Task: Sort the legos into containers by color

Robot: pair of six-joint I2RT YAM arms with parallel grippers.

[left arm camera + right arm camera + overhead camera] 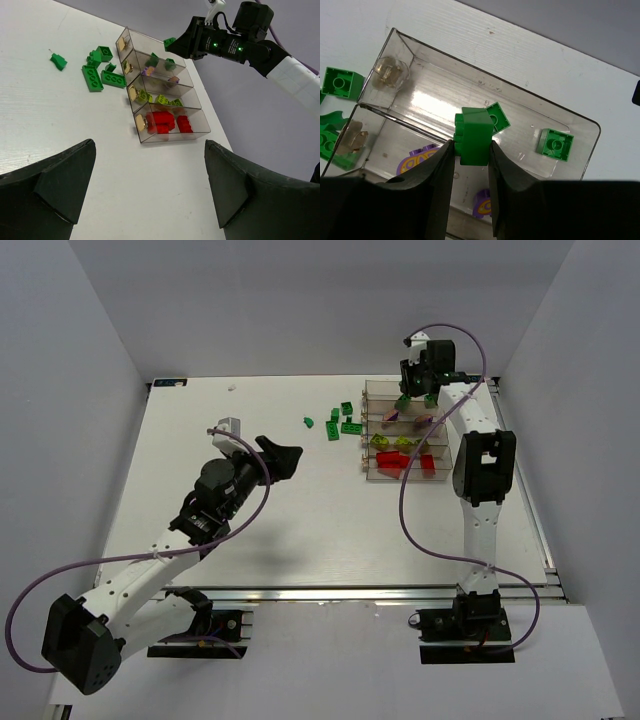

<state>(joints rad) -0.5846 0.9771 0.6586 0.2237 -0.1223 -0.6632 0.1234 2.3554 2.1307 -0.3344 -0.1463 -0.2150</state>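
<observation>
While the left pincer (150,175) hangs wide open and empty over the worktop (330,530), the right pincer (471,150) is clamped on a green brick (474,134) above the far bin (520,102), which holds two green bricks (555,144). Loose green bricks (345,422) lie on the worktop just left of the bins (200,120).

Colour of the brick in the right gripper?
Green. The brick shows best in the right wrist view.
</observation>
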